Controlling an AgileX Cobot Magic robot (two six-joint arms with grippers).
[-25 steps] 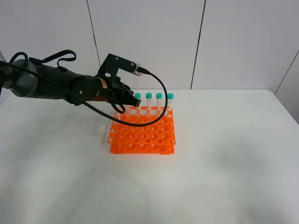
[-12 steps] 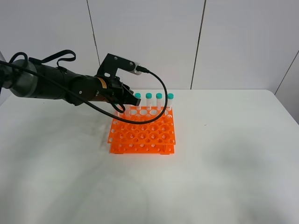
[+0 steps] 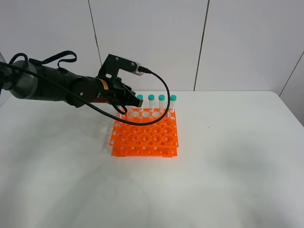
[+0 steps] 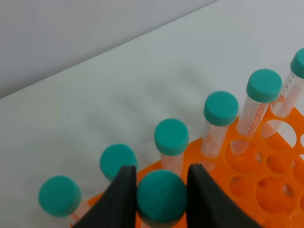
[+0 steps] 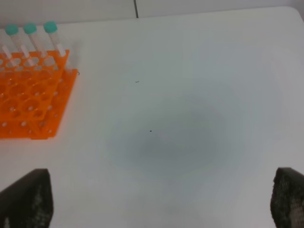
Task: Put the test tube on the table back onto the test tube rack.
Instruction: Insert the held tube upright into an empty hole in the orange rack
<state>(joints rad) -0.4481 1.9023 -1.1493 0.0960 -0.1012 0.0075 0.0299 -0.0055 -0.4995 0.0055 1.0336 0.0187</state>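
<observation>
Left wrist view shows the left pincer [image 4: 162, 183] shut tight on a slim clear plastic test tube with a teal-green screw cap [image 4: 161, 197]. Its two black fingers [image 4: 121, 202] press on both sides of the cap. The fingers and the cap hide the lower part of the test tube, so I cannot tell if its tip is in a hole.

The held test tube is over the back edge of the bright orange plastic rack with round holes [image 4: 268, 183]. Just behind it stands a row of other teal-capped tubes [image 4: 221, 109], all upright in the rack. The held cap is just beside two of those caps.

From the high camera, the black left arm reaches across from the left side. The left pincer [image 3: 133, 102] is at the back left corner of the rack [image 3: 145, 135]. Four green caps [image 3: 162, 97] show in the back row there. The rack sits on the big plain white table [image 3: 223, 185].

From the right wrist camera, the right pincer [image 5: 156, 204] is wide open. Its two dark fingertips [image 5: 26, 202] are far apart, with nothing between them but the white table [image 5: 190, 118]. It is well away from the rack [image 5: 33, 104] and touches nothing.
</observation>
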